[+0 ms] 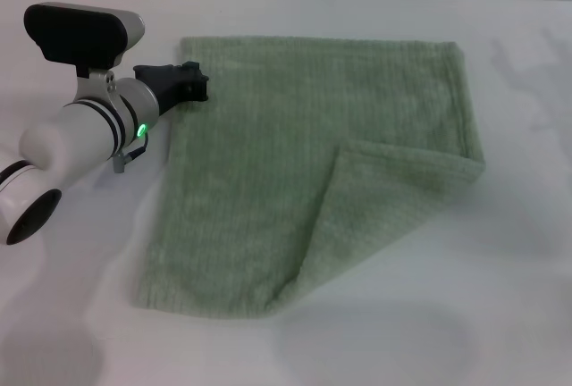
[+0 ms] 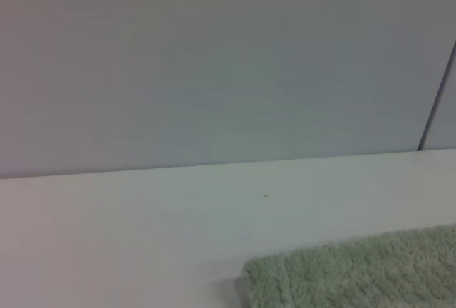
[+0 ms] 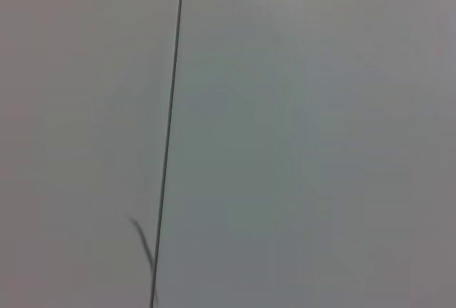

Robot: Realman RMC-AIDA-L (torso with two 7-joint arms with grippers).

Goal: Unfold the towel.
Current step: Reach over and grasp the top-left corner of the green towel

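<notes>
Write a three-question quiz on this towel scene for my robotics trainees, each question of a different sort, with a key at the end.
1. True or false: the towel lies fully flat on the table, with no part doubled over.
2. Multiple choice: the left gripper is at the towel's (A) near right corner, (B) far left edge, (C) middle.
3. Short answer: which corner of the towel is folded over onto it?

Key:
1. False; one corner is folded over.
2. B.
3. The near right corner, as the head view shows it, folded in toward the middle.
</notes>
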